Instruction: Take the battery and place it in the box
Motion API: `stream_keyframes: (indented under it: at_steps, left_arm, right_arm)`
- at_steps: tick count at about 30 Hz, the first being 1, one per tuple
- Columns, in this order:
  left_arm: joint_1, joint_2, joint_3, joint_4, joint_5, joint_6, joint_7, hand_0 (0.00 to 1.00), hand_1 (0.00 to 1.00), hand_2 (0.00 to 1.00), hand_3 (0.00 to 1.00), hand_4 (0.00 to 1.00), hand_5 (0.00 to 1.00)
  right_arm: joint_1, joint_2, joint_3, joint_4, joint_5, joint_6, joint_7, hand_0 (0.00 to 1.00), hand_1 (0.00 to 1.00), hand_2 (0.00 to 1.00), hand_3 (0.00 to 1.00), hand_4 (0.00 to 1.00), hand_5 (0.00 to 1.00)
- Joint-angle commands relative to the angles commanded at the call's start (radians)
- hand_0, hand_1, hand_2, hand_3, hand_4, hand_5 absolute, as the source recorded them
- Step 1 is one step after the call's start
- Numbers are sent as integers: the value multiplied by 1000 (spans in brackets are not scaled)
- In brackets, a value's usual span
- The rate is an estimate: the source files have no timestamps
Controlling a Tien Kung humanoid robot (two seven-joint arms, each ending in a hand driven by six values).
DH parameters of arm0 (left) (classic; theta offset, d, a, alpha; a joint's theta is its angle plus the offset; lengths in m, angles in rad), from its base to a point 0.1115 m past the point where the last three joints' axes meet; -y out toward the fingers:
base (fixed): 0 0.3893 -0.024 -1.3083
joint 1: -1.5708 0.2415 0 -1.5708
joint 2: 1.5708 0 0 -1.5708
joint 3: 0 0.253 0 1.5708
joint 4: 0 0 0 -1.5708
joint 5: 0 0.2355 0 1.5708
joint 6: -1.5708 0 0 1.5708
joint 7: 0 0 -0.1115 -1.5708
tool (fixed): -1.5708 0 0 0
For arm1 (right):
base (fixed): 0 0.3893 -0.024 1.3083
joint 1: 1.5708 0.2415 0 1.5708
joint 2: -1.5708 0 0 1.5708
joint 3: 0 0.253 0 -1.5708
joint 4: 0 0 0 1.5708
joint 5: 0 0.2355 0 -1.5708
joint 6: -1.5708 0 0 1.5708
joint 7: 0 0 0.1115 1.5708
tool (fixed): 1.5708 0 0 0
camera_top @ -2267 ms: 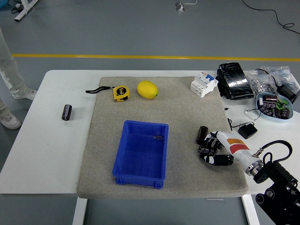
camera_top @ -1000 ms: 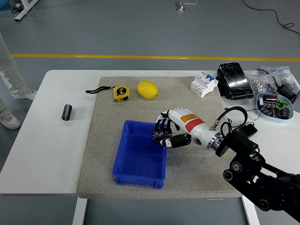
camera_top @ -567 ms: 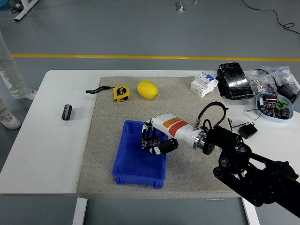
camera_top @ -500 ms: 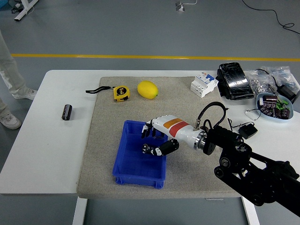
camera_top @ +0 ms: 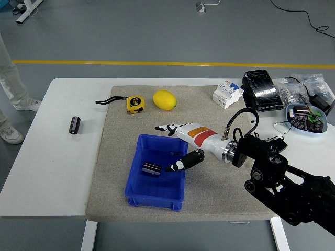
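Observation:
A black cylindrical battery [camera_top: 152, 169] lies on its side inside the blue plastic box [camera_top: 137, 190], near the box's middle. My right hand [camera_top: 171, 147] hovers over the box's right side with its fingers spread wide and holding nothing; its thumb points down toward the battery and its fingers [camera_top: 163, 127] stretch over the box's far rim. A second black battery [camera_top: 75, 125] lies on the white table at the far left. The left arm is out of view.
A lemon [camera_top: 164, 100] and a yellow tape measure [camera_top: 134, 103] lie on the grey mat [camera_top: 120, 130] behind the box. A white breaker [camera_top: 227, 94], a black pack [camera_top: 262, 90] and a bowl of parts [camera_top: 305, 118] sit at the right. A person's leg shows at the left edge.
My right hand carried the battery from the mat's right side over the box, then opened. The battery dropped into the box, and the hand rose slightly with fingers spread.

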Motion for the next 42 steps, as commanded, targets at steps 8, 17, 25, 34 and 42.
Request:
stream_keyframes:
  at_steps: [8, 17, 25, 34, 42]
  left_arm:
    - [0, -1, 2, 0, -2, -1, -1, 752, 707, 729, 653, 702, 662]
    - [0, -4, -1, 0, 4, -2, 3, 752, 707, 729, 652, 702, 662]
    - [0, -8, -2, -2, 10, -1, 6, 752, 708, 732, 651, 702, 663]
    - [-1, -11, -3, -2, 10, -1, 7, 751, 712, 732, 650, 702, 664]
    - [-1, -12, -9, -3, 23, -3, 11, 751, 712, 734, 651, 700, 665]
  right_arm:
    - [-12, -18, 81, -63, -9, -63, -5, 624, 664, 792, 816, 998, 431]
    - [-51, -36, 143, -224, -25, -95, 10, 585, 642, 732, 761, 998, 421]
    - [-85, -46, 159, -279, -1, -99, 20, 578, 635, 718, 744, 998, 405]
    - [-107, -50, 205, -313, 4, -110, 28, 567, 628, 704, 720, 998, 400]
    - [-123, -27, 196, -319, 8, -110, 29, 553, 618, 699, 706, 998, 381]
